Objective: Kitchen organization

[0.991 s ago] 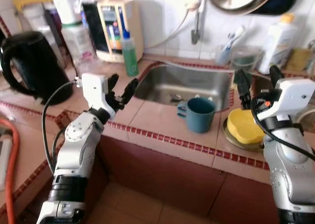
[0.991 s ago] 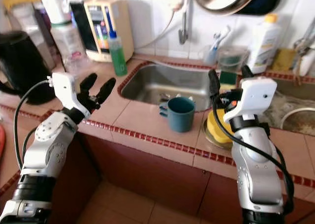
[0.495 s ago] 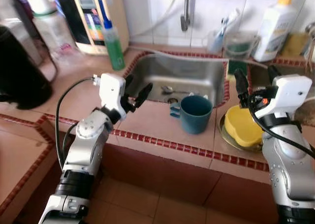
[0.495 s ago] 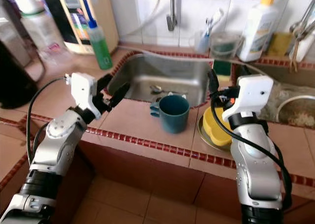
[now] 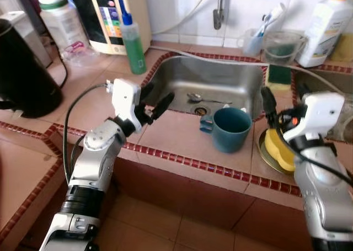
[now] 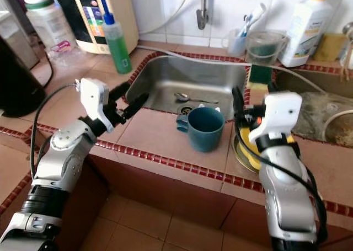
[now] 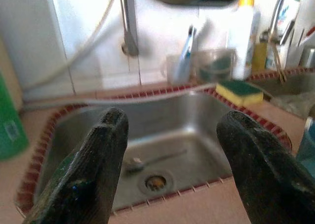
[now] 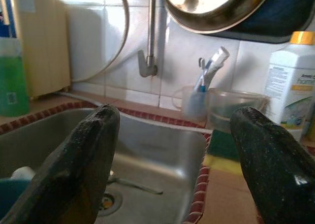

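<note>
A dark teal mug (image 5: 230, 129) stands on the tiled counter's front ledge, just before the steel sink (image 5: 182, 84). To its right, a yellow bowl (image 5: 278, 148) rests in a shallow metal dish. My left gripper (image 5: 155, 98) hovers open at the sink's front left corner, left of the mug, holding nothing. My right gripper (image 5: 284, 101) is open above the yellow bowl, right of the mug. A spoon (image 5: 201, 99) lies in the sink by the drain. The left wrist view looks into the sink between open fingers (image 7: 96, 170).
A green soap bottle (image 5: 132, 48), a water filter unit (image 5: 108, 14) and a black kettle (image 5: 25, 74) stand at the left. Behind the sink are a cup of toothbrushes (image 5: 255, 39), a clear container (image 5: 281, 46), a white detergent bottle (image 5: 329, 26) and a sponge (image 5: 279, 76).
The camera has shifted closer and tilted down. My left gripper has barely moved and stays at the sink's front corner; my right gripper stays over the yellow bowl.
</note>
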Tool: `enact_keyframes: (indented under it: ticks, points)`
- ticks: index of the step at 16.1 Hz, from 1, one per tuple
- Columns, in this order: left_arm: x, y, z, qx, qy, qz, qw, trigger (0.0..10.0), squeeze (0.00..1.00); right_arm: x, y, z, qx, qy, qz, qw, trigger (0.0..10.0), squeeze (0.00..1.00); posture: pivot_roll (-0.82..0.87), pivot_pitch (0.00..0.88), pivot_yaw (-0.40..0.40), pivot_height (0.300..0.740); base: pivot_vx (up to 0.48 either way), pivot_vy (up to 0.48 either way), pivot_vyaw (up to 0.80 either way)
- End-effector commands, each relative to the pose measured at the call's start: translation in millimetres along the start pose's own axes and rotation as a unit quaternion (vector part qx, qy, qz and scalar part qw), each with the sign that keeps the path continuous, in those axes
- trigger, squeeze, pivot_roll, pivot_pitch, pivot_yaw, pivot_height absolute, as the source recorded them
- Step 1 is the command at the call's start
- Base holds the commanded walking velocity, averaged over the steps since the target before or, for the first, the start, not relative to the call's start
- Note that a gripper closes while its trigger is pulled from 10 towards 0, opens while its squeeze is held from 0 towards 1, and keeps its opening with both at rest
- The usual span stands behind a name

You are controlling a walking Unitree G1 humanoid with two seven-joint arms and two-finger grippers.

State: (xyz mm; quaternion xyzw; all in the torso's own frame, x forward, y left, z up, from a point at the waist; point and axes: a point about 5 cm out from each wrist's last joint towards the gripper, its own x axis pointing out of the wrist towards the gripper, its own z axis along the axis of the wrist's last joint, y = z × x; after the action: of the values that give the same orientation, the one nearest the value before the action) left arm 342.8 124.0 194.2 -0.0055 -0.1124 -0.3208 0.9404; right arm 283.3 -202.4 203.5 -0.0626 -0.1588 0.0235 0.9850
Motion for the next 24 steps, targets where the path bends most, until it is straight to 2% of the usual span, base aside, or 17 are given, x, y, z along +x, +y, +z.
enact_keyframes:
  ticks: [1,5,12,13,15,16,17,19,20,21,24]
  points:
    - [-2.5,5.2,9,0.020,-0.013,0.000,1.000,10.0,0.00,0.2,1.9,7,-0.003,-0.017,0.008,1.000,10.0,0.00,-0.24,0.054,0.110,0.740,0.000,0.000,0.00]
    - [-5.5,3.2,7,-0.009,-0.013,0.006,1.000,10.0,0.00,-3.7,3.7,4,-0.004,-0.014,0.005,1.000,10.0,0.00,-0.24,0.053,0.117,0.740,0.000,-0.360,0.00]
    - [-5.7,3.9,9,-0.012,-0.017,0.010,1.000,10.0,0.00,-2.4,4.2,8,0.000,-0.030,0.016,0.999,10.0,0.00,-0.24,0.038,0.109,0.740,0.000,-0.470,0.00]
    - [-5.2,3.4,9,-0.032,-0.019,0.014,0.999,10.0,0.00,-2.2,5.5,11,0.005,-0.037,0.022,0.999,10.0,0.00,-0.24,0.037,0.109,0.740,0.000,0.000,0.00]
    - [-4.0,9.5,7,-0.017,0.016,0.046,0.999,10.0,0.00,-4.4,9.1,16,0.020,-0.046,0.047,0.998,10.0,0.00,-0.25,0.033,0.113,0.740,0.000,0.000,0.00]
    - [-4.7,13.6,6,-0.032,0.040,0.053,0.997,10.0,0.00,-8.1,10.7,19,0.032,-0.045,0.068,0.996,10.0,0.00,-0.25,0.033,0.113,0.740,0.000,0.000,0.00]
    - [-6.0,16.3,8,-0.026,0.049,0.058,0.997,10.0,0.00,-11.4,13.1,20,0.050,-0.033,0.092,0.994,10.0,0.00,-0.25,0.033,0.114,0.740,0.000,0.000,0.00]
    - [-7.5,18.1,13,-0.027,0.060,0.051,0.997,10.0,0.00,-19.1,19.2,23,0.055,-0.021,0.136,0.989,10.0,0.00,-0.25,0.033,0.115,0.740,0.000,0.000,0.00]
    - [-8.4,19.8,14,-0.021,0.072,0.049,0.996,10.0,0.00,-29.8,28.2,25,0.081,-0.009,0.188,0.979,10.0,0.00,-0.26,0.035,0.116,0.740,0.000,0.000,0.00]
    - [-8.5,20.5,14,-0.020,0.082,0.046,0.995,10.0,0.00,-34.7,31.8,25,0.090,-0.001,0.207,0.974,10.0,0.00,-0.26,0.036,0.115,0.740,0.000,0.000,0.00]
    - [-10.7,13.9,14,-0.003,0.135,-0.006,0.991,10.0,0.00,-51.0,43.1,20,0.102,0.038,0.257,0.960,10.0,0.00,-0.26,0.052,0.119,0.740,0.000,0.000,0.00]
